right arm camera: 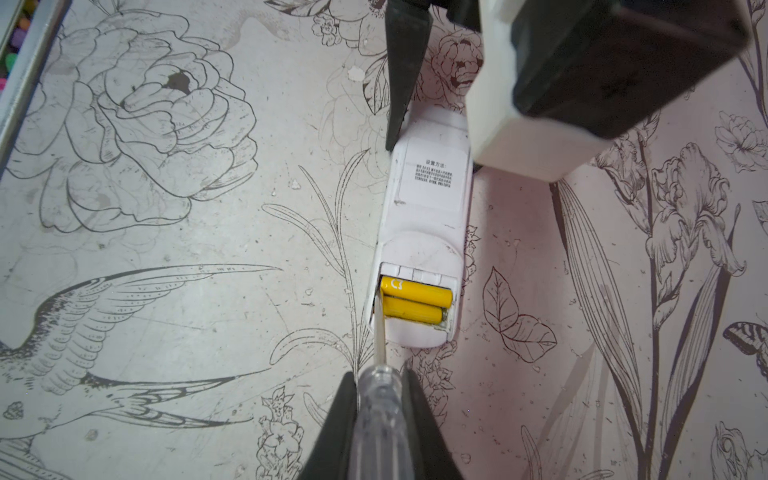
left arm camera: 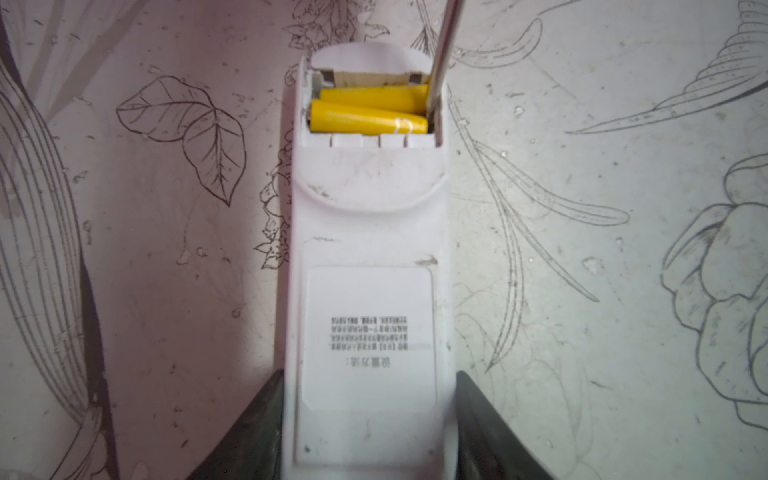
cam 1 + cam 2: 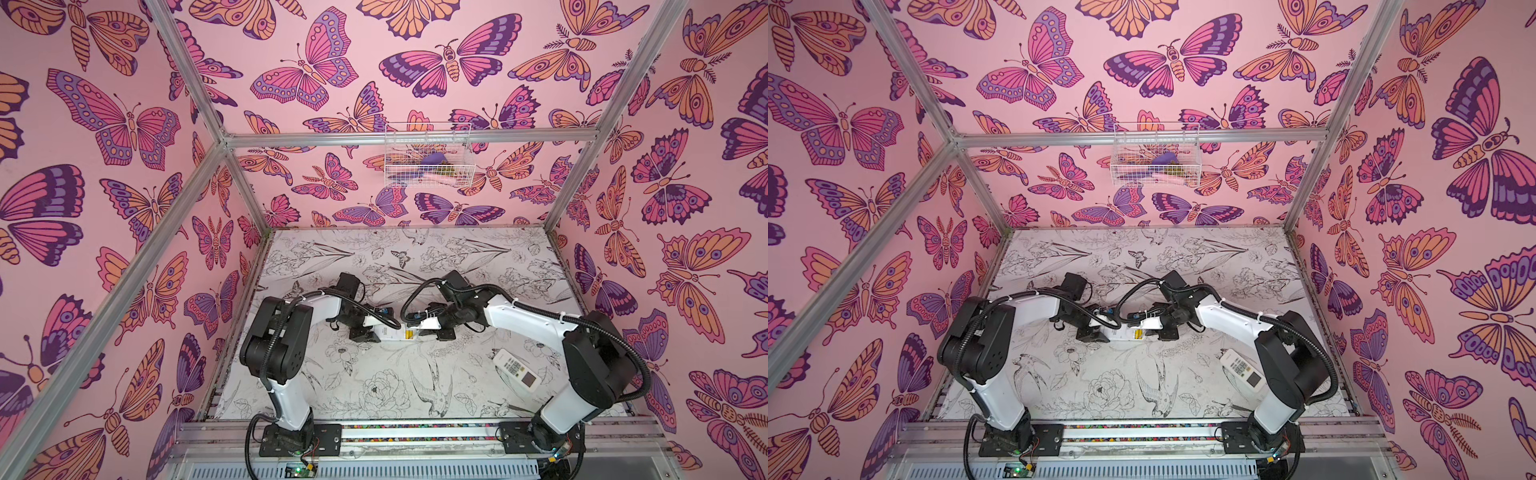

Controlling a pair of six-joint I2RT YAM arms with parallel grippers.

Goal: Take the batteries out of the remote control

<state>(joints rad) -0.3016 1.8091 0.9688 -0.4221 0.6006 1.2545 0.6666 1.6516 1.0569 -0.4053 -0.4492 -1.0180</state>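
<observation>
Asking from the desk: how far along is the unloading?

Me: Early, I'd judge. On the surface the remote control lies back-up, and my left pincer is clamped on its sides at the near end. The compartment at the end farthest from that pincer stands open and uncovered.

Desk: And your right side?

Me: My right pincer is clenched on the clear handle of the screwdriver. The shaft runs straight ahead from it, tip down in the compartment at the end of the batteries. Both yellow cells sit side by side inside, just ahead of that pincer, and neither is out yet.

Desk: So what's left?

Me: Everything that counts: each cell must be prised free and lifted out. A second remote lies face-up on the surface, well behind my right pincer. I can't tell whether it holds any cells.
</observation>
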